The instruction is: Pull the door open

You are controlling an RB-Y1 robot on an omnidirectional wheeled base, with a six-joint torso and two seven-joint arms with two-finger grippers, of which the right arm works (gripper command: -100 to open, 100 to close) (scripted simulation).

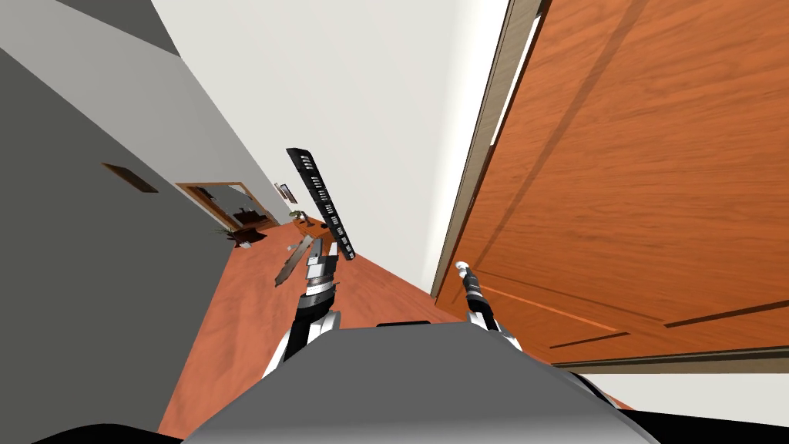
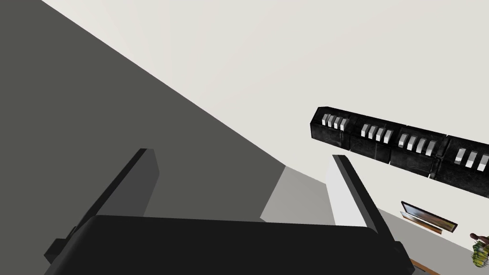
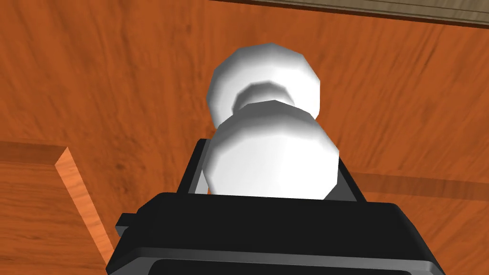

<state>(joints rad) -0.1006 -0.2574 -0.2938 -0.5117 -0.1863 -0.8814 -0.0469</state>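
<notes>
A brown wooden door (image 1: 632, 177) fills the right of the head view, with its frame (image 1: 478, 154) on its left. The door's white round knob (image 3: 270, 148) sits between the fingers of my right gripper (image 3: 272, 164), which press its sides; the gripper is shut on it. In the head view the knob (image 1: 461, 268) shows at the tip of my right arm, by the door's lower left corner. My left gripper (image 1: 297, 260) hangs open over the floor to the left, away from the door, nothing between its fingers (image 2: 344, 191).
A grey wall (image 1: 92, 254) runs along the left. A long black unit with white keys (image 1: 320, 202) stands ahead near the left gripper. A small table with a plant (image 1: 304, 222) and a framed opening (image 1: 223, 202) lie far down the reddish floor (image 1: 239, 308).
</notes>
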